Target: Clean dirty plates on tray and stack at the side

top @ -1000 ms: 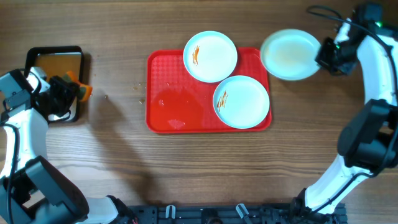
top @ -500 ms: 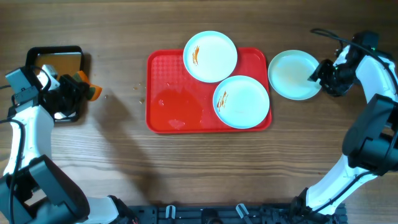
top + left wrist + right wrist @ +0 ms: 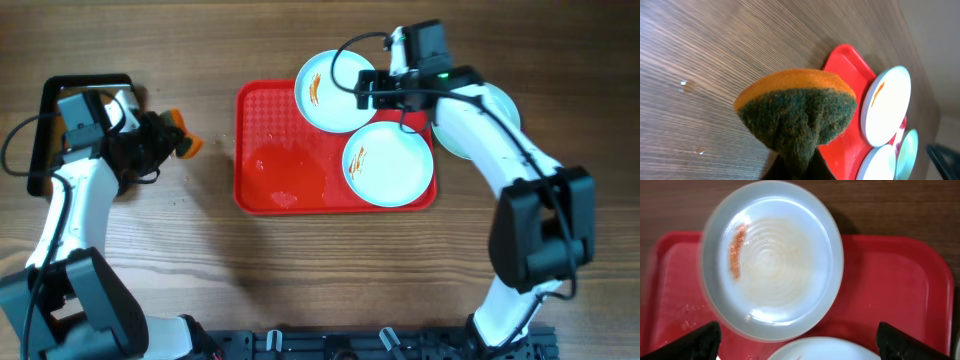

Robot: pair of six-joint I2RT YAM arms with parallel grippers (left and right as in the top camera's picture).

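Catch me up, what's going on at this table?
Plate cleaning. The left gripper is shut on a sponge, left of the tray. The right gripper is open above the rear plate on the tray. That plate and the front plate both have orange smears. A third plate sits on the table right of the tray, partly under the right arm.

The overhead camera is looking straight down over the surface (image 3: 300, 280); the left wrist camera is peering low, slantwise toward the tray (image 3: 850, 62); the right wrist camera is facing down, close above a plate (image 3: 772, 260) all three are sharing.
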